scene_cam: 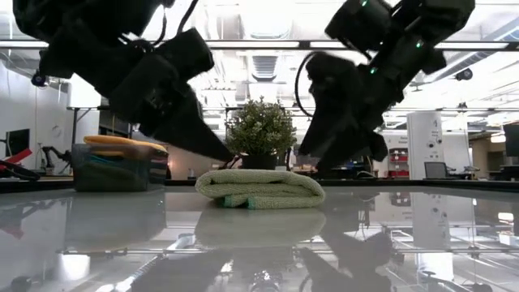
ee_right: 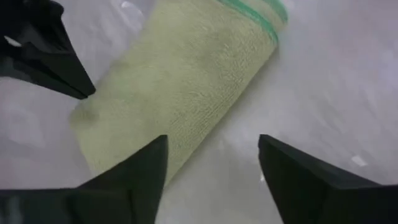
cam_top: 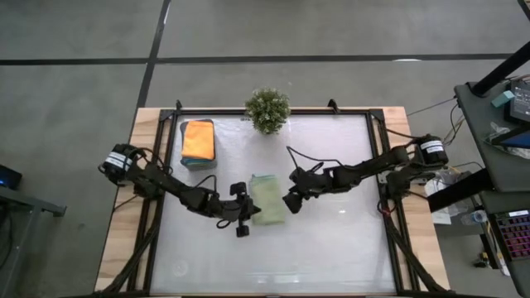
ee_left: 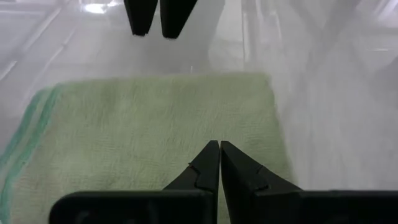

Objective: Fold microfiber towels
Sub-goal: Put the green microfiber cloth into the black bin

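A pale sage-green towel (cam_top: 268, 199), folded into a narrow thick strip, lies flat on the glossy table (cam_top: 331, 248) near its middle; it also shows in the low view (scene_cam: 259, 188). My left gripper (cam_top: 251, 212) is shut, and its tips (ee_left: 219, 147) are over the towel's left side. My right gripper (cam_top: 290, 201) is open (ee_right: 211, 143) low at the towel's right side, one finger over the towel's edge and the other over bare table. An orange towel (cam_top: 199, 139) lies on top of a stack in the dark tray (scene_cam: 117, 170). My left gripper's shut fingertips (ee_left: 211, 155) point slantwise down at the green towel's top layer (ee_left: 155, 118) from the table's left side. I cannot tell whether they touch the cloth. My right gripper touches nothing.
The tray (cam_top: 184, 145) stands at the far left with teal cloth (cam_top: 199, 164) under the orange towel. A small bushy plant (cam_top: 267, 109) stands at the far edge's middle. Bare table lies toward the near edge.
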